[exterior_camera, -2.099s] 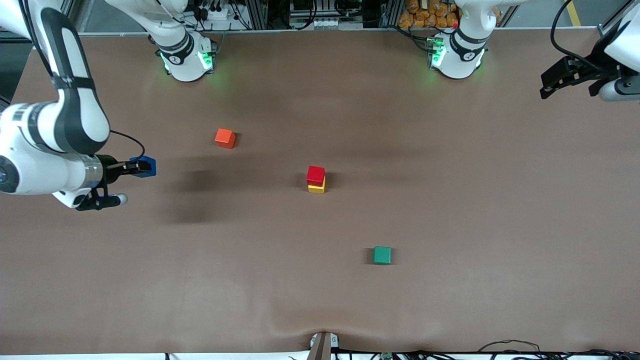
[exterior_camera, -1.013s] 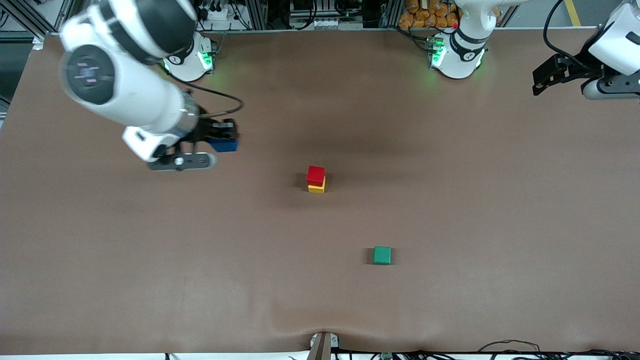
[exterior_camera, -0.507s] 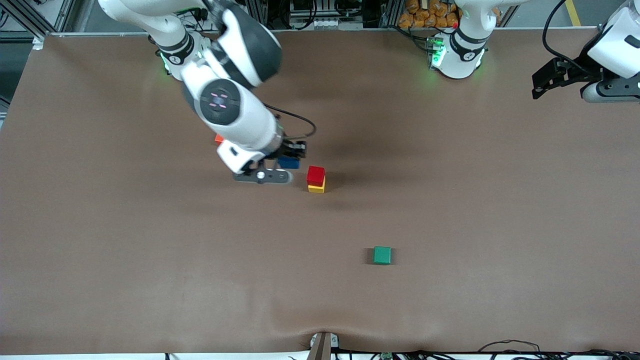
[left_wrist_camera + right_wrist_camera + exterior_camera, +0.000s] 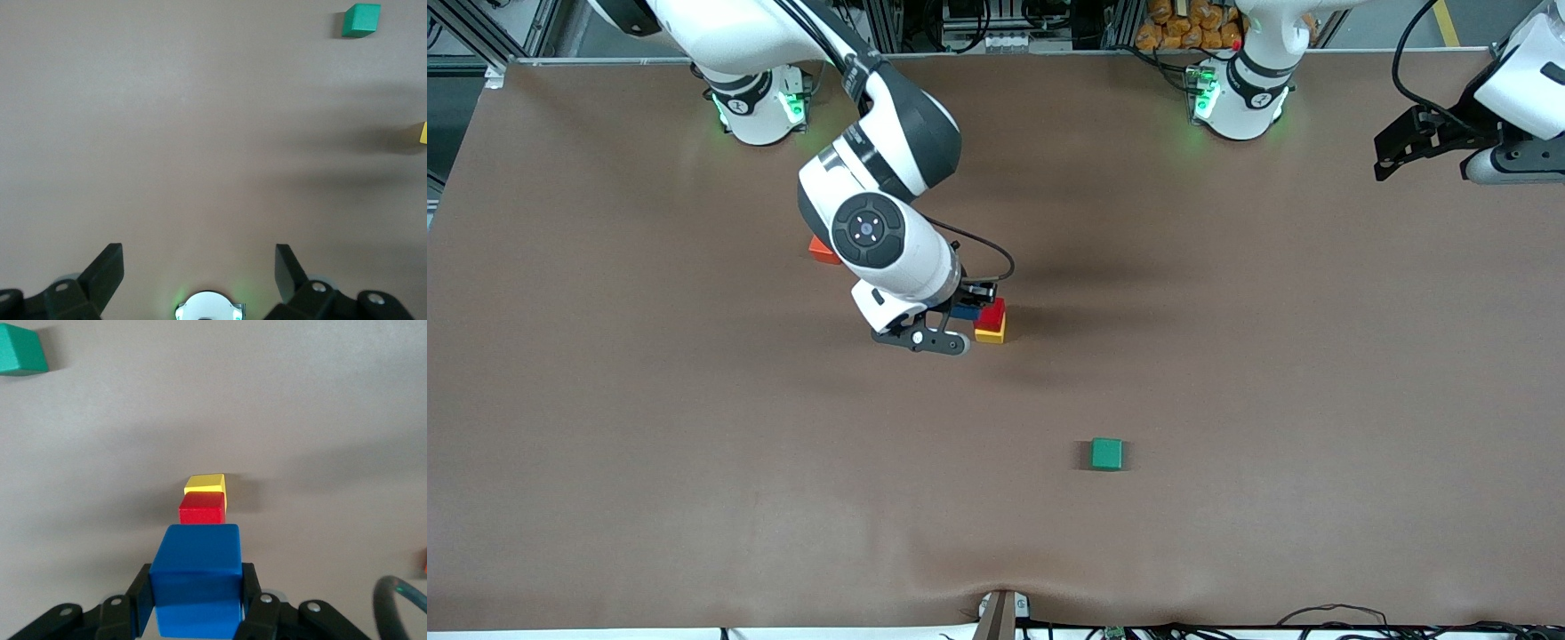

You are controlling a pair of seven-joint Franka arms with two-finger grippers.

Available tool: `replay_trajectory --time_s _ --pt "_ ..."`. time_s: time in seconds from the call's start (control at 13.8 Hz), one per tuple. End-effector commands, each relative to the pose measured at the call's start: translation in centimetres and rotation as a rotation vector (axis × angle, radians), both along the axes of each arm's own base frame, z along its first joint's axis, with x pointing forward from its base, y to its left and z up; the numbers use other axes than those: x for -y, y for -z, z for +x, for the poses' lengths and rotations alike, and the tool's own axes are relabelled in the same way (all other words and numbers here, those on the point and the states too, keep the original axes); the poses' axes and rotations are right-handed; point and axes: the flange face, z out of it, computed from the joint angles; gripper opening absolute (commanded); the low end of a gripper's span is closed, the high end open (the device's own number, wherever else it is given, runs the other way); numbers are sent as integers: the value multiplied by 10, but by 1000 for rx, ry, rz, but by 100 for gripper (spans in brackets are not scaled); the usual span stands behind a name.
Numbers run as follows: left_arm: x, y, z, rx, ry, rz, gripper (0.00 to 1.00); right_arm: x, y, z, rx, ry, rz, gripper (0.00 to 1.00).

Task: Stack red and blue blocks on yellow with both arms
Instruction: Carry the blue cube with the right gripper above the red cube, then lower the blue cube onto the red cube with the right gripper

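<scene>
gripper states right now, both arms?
Left gripper: open, holding nothing, waiting at the left arm's end of the table.
Right gripper: shut on the blue block, next to the red block on the yellow block.

Cubes: five total, one per colour.
- blue cube (image 4: 195, 570): 1
- red cube (image 4: 992, 315): 1
- yellow cube (image 4: 991, 335): 1
- green cube (image 4: 1107, 453): 1
- orange-red cube (image 4: 821, 252): 1, mostly hidden under arm
Robot arms: 2.
Grippers: 2, right gripper (image 4: 971, 302) and left gripper (image 4: 1405, 151).
Bench (image 4: 694, 462): 1.
</scene>
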Motion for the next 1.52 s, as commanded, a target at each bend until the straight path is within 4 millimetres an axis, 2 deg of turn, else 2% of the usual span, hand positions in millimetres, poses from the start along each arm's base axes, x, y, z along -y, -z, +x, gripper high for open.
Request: replay_trajectory --time_s 0.0,0.36,0.65,0.94,1.45 --pt "0 3 3 19 13 -21 100 3 6 10 -21 28 2 0" --pt "2 6 7 19 18 -21 100 -7 35 7 -43 16 -9 0" --pt "4 6 6 19 21 -21 100 -18 48 2 -43 8 -4 0" --pt "4 7 8 27 21 -22 100 -20 60 3 -53 12 2 0" --pt "2 10 6 18 19 -20 100 -38 83 -10 -66 -4 -12 0"
